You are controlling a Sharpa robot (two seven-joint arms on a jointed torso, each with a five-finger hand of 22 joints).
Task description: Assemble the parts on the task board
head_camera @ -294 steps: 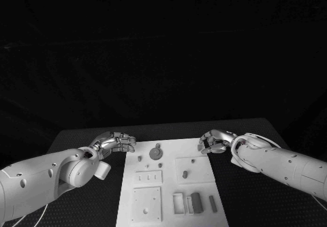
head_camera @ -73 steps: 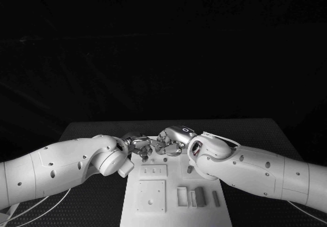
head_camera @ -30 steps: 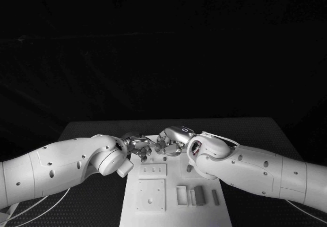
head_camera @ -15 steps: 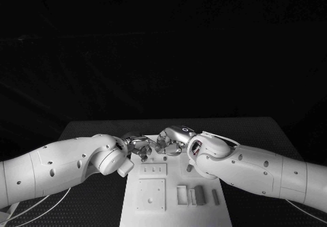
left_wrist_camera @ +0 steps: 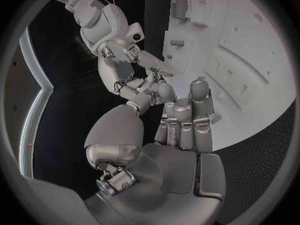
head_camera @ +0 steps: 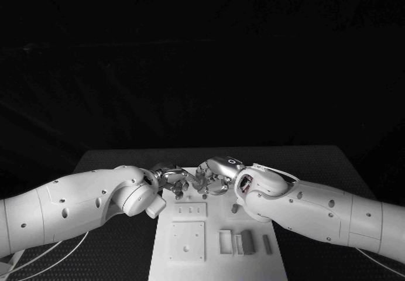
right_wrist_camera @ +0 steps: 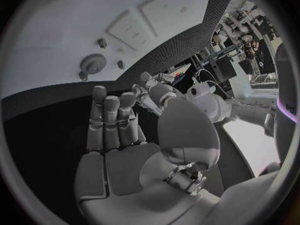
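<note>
Both hands meet fingertip to fingertip above the far end of the white task board (head_camera: 215, 257). My left hand (head_camera: 173, 178) comes in from the left and my right hand (head_camera: 217, 174) from the right. In the left wrist view the left hand (left_wrist_camera: 181, 130) has bent fingers, and the right hand (left_wrist_camera: 125, 60) reaches to their tips. The left hand most likely holds a part between them. The right hand (right_wrist_camera: 119, 130) has straight fingers, with the left hand (right_wrist_camera: 156, 87) beyond its thumb. A gear (right_wrist_camera: 94, 63) and small pegs (right_wrist_camera: 120, 64) lie on the board (right_wrist_camera: 75, 25).
Nearer me on the board lie a small piece (head_camera: 234, 208), a grey block (head_camera: 246, 240) and a thin bar (head_camera: 267, 244). A raised square plate (head_camera: 187, 241) sits at the near left. Black table (head_camera: 110, 161) surrounds the board.
Since 9.8 s ago both hands have come in from the board's sides and met over its far end. In the last second they have barely shifted.
</note>
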